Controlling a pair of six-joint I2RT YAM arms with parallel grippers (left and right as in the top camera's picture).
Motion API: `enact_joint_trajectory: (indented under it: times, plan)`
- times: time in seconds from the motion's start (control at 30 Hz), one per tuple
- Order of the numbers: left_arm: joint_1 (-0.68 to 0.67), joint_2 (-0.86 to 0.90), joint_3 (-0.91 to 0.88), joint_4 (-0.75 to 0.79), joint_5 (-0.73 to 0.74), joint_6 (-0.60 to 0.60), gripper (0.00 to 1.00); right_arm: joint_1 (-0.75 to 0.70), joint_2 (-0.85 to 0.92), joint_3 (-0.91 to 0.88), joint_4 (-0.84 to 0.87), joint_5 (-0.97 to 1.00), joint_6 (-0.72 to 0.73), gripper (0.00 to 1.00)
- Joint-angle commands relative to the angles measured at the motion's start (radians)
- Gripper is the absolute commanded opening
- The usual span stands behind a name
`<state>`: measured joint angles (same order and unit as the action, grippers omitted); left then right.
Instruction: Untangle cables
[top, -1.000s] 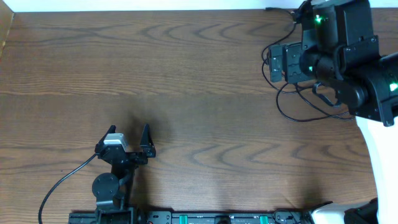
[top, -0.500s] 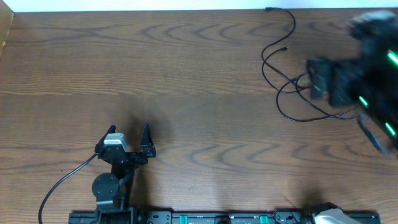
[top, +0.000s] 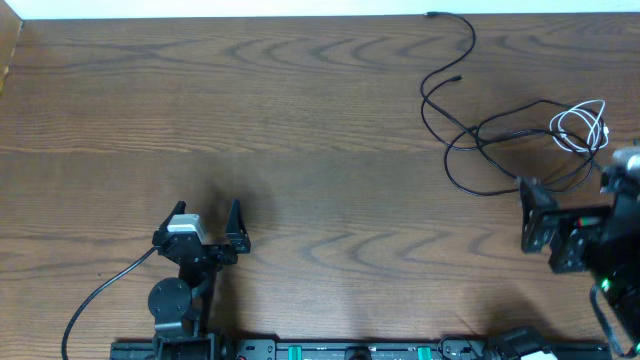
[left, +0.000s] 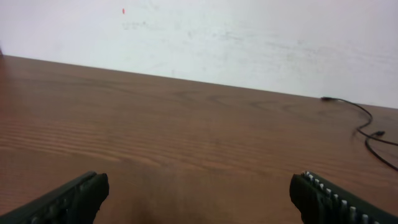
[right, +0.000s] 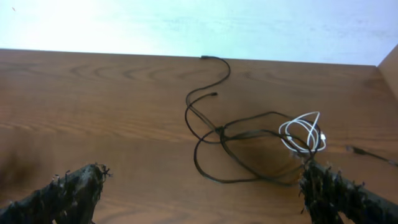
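The right claw (right: 202, 199) gapes wide and empty just short of the cables; the left claw (top: 207, 215), equally open and empty, sits well apart. The black cord (right: 219, 130) loops across the white cord (right: 301, 132) at the worktop's (top: 300, 120) far right (threaded or merely overlapping, I cannot tell). Judging by that, the separating is all yet to do.

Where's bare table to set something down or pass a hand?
Free: table middle and left, from the left gripper up to the far edge. Crowded: far-right corner, where the black cord and white cord lie tangled, with the right gripper just in front.
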<state>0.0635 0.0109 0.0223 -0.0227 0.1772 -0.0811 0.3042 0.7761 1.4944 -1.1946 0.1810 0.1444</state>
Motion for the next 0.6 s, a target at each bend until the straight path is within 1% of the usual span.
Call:
enact_joint_trajectory:
  times: [0.0, 0.37, 0.57]
  plan:
    - [-0.004, -0.006, -0.018, -0.033, 0.005, 0.006, 0.98, 0.007, -0.123, -0.126, 0.04, -0.021, -0.01, 0.99]
    - [-0.004, -0.006, -0.018, -0.033, 0.005, 0.006, 0.98, 0.007, -0.524, -0.418, 0.14, -0.061, -0.001, 0.99]
    - [-0.004, -0.006, -0.018, -0.033, 0.005, 0.006, 0.98, -0.001, -0.725, -0.544, 0.152, -0.061, 0.051, 0.99]
